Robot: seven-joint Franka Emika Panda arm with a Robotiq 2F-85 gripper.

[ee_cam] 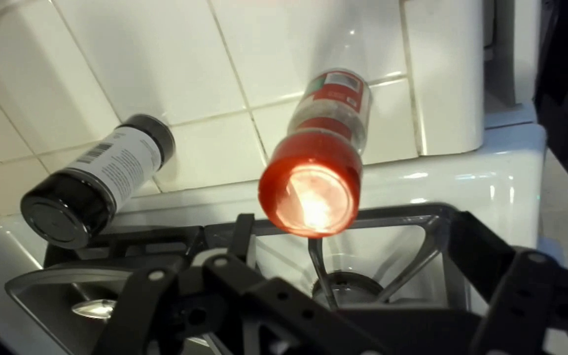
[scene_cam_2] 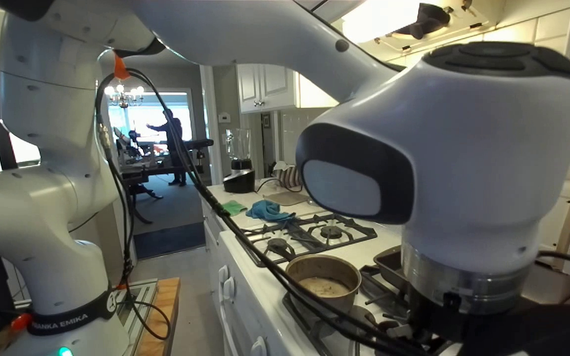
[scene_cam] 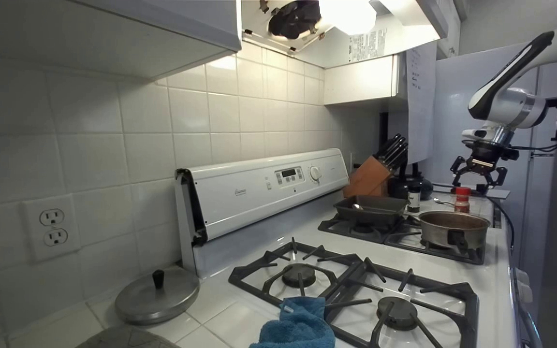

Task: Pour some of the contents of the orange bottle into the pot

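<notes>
The orange bottle (scene_cam: 462, 200), small with a red-orange cap, stands upright on the counter behind the pot in an exterior view. In the wrist view the bottle (ee_cam: 313, 182) shows cap toward the camera, between and beyond the fingertips. My gripper (scene_cam: 474, 184) is open and empty, close above or beside the bottle; I cannot tell the exact gap. In the wrist view the gripper (ee_cam: 353, 222) has its fingers spread wide. The pot (scene_cam: 435, 237) sits on a stove grate; in an exterior view the pot (scene_cam_2: 327, 269) holds pale contents. The arm hides the bottle there.
A small dark bottle (ee_cam: 111, 172) with a white label stands left of the orange bottle. A dark pan (scene_cam: 368, 212) with a spoon sits beside the pot. A knife block (scene_cam: 366, 178), a grey lid (scene_cam: 155, 299) and a blue towel (scene_cam: 298, 326) are also around the stove.
</notes>
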